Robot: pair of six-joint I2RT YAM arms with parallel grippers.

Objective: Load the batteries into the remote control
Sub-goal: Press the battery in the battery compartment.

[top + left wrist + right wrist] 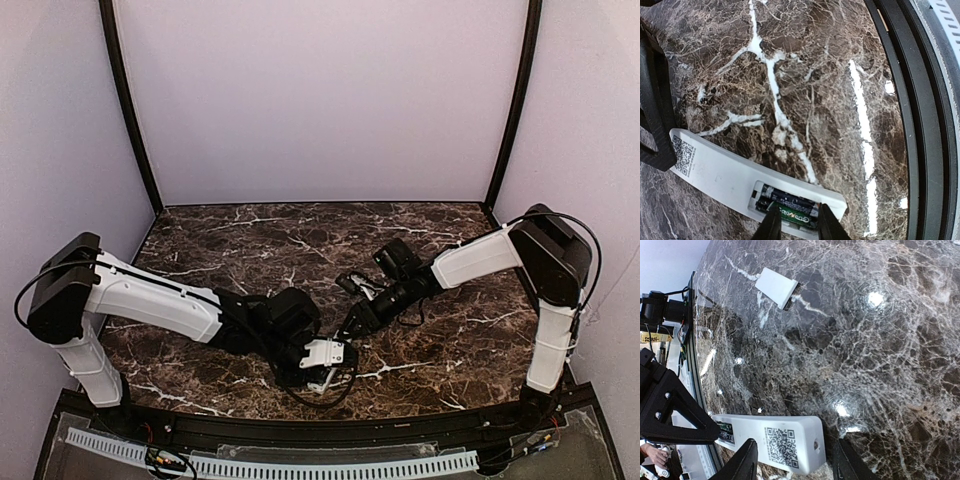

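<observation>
The white remote control (720, 172) lies back side up on the marble table, its battery bay open. Two batteries sit in the bay, a dark one (790, 198) and a green one (802, 216). My left gripper (798, 208) hovers over that bay with its jaws partly apart, the tips above the green battery; whether they touch it I cannot tell. My right gripper (795, 442) is open and straddles the remote's other end (785, 442), the one with the QR code, with a gap beside the right finger. From above, only part of the remote (325, 353) shows between the two grippers.
A small white battery cover (776, 287) lies flat on the table away from the remote. The black frame rail (920, 125) runs along the table's near edge, close to the left gripper. Grey walls enclose the table on three sides.
</observation>
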